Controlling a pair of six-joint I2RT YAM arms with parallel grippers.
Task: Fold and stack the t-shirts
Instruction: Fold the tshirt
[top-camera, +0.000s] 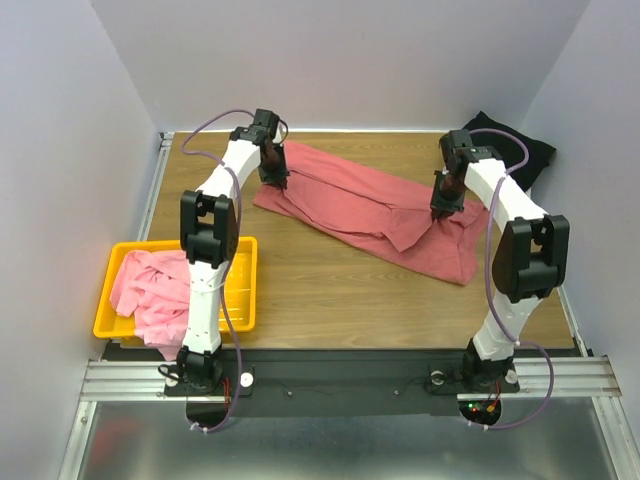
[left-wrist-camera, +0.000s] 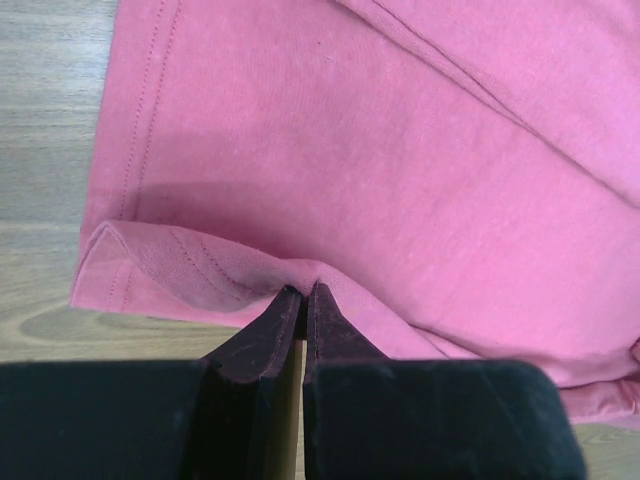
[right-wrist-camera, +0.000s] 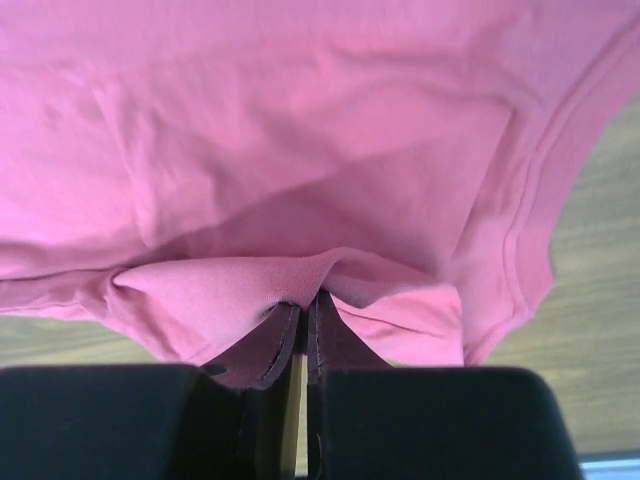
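We see the dusty-red t-shirt spread across the far side of the table. The left gripper is clamped on a fold at its left edge, the right gripper on a fold near its right end. The left arm hides part of the light pink t-shirt in the yellow basket. The right arm partly covers the black t-shirt.

The large dusty-red cloth t-shirt is lying across the far half of the wooden table, with the left gripper on its left end and the right gripper on its right. The light pink cloth t-shirt is lying in the yellow plastic slotted basket, near left. The black cloth t-shirt is resting in the far right corner.
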